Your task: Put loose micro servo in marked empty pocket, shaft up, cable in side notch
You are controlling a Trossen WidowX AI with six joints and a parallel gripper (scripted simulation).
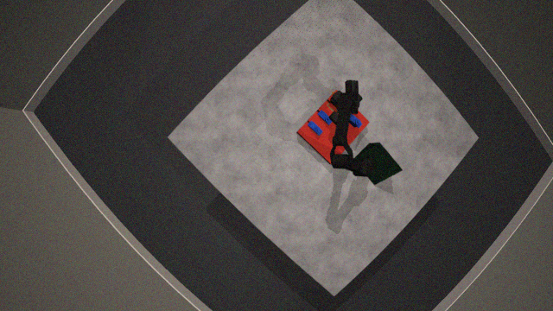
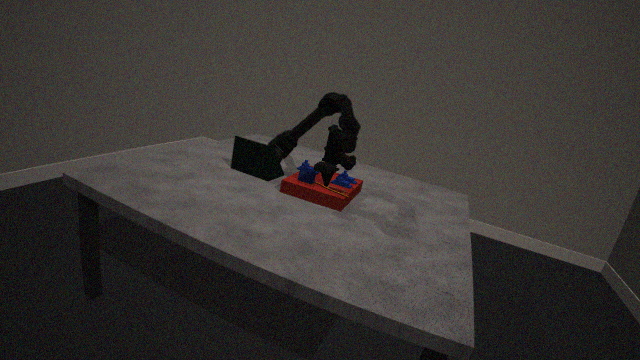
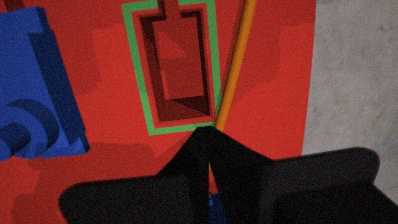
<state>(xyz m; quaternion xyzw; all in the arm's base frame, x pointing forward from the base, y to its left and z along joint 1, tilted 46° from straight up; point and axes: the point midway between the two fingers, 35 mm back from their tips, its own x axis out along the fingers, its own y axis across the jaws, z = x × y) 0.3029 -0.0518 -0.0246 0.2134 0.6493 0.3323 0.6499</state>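
The loose blue micro servo (image 1: 355,120) (image 2: 306,172) lies on the red deck (image 1: 319,143) (image 2: 310,192) (image 3: 285,120); only a sliver of it (image 3: 217,209) shows behind the fingers in the wrist view. Its exact pose is unclear. Its orange cable (image 2: 337,191) (image 3: 235,70) runs across the deck, just right of the pocket in the wrist view. The green-outlined pocket (image 3: 182,77) is empty, its notch at the top. My gripper (image 2: 327,185) (image 3: 204,133) is shut, with its tips low over the deck at the pocket's near end and beside the cable. I see nothing held; any contact with the cable is unclear.
Two seated blue servos (image 1: 324,117) (image 1: 314,128) stand on the deck's other side; one (image 3: 37,85) is left of the pocket in the wrist view. A dark block (image 1: 378,163) (image 2: 256,158) is at the arm's base. The deck rests on the grey table (image 1: 259,164) (image 2: 250,225).
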